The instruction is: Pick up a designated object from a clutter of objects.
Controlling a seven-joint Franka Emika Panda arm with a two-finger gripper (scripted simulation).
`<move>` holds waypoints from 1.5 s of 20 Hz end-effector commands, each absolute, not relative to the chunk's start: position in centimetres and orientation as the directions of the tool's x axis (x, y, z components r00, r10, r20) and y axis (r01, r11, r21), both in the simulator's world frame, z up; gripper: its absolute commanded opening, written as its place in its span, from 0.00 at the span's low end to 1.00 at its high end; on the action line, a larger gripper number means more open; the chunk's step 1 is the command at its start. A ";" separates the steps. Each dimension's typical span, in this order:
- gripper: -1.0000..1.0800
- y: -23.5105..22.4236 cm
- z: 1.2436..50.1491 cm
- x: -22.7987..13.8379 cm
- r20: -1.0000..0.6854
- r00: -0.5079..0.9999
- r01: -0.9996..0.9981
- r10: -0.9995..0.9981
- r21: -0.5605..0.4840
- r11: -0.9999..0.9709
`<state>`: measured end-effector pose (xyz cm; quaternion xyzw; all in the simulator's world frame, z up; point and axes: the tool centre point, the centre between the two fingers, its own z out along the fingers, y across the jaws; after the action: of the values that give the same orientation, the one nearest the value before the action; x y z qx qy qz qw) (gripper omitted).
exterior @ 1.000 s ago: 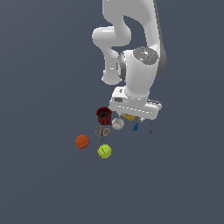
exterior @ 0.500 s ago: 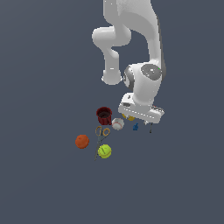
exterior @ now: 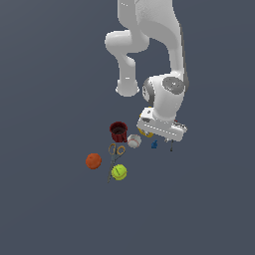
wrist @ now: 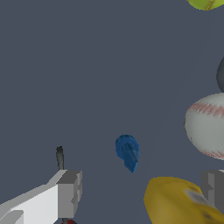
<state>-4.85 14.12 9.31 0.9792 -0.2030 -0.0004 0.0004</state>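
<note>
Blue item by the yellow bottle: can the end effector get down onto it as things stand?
Probably yes. The blue item lies bare between the open fingers of the end effector. The yellow bottle sits close beside it and could be bumped.

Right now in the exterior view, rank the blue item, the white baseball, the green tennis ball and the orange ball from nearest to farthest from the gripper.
From the gripper:
1. Blue item, just beneath it.
2. White baseball, toward the view's left.
3. Green tennis ball, lower left.
4. Orange ball, leftmost.
</note>
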 end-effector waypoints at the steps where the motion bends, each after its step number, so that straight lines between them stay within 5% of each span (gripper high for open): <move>1: 0.96 14.1 9.2 -4.8 0.000 0.917 -0.398 -0.398 0.001 -0.917; 18: 0.96 14.2 4.2 -4.9 0.000 0.916 -0.401 -0.401 0.000 -0.916; 19: 0.00 14.2 4.2 -4.9 0.000 0.916 -0.401 -0.401 0.000 -0.916; 30: 0.00 14.2 4.3 -4.9 0.000 0.916 -0.401 -0.401 0.000 -0.916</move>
<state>-4.95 14.17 4.24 0.9789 -0.2044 0.0000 0.0000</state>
